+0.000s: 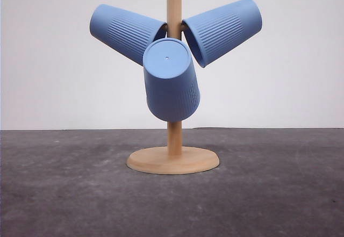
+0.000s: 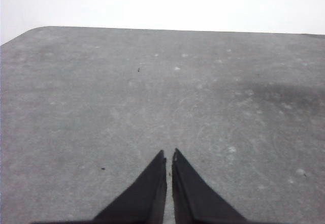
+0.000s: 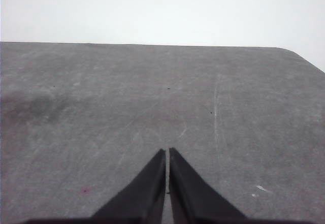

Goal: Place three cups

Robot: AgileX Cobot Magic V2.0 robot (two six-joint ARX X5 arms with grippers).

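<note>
While all three cups hang tilted on the wooden peg stand (image 1: 173,140), the left cup (image 1: 126,31) and the right cup (image 1: 223,30) slant outward, and the front cup (image 1: 171,81) presents its flat base to the camera. Pegs themselves are hidden, presumably inside the cups. Stand rests on the grey worktop (image 1: 64,194). Left tool (image 2: 169,155) and right tool (image 3: 167,153): tips together, holding nothing.

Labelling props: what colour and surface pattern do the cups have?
Light blue with fine vertical ribs; cups show best in the front view.
</note>
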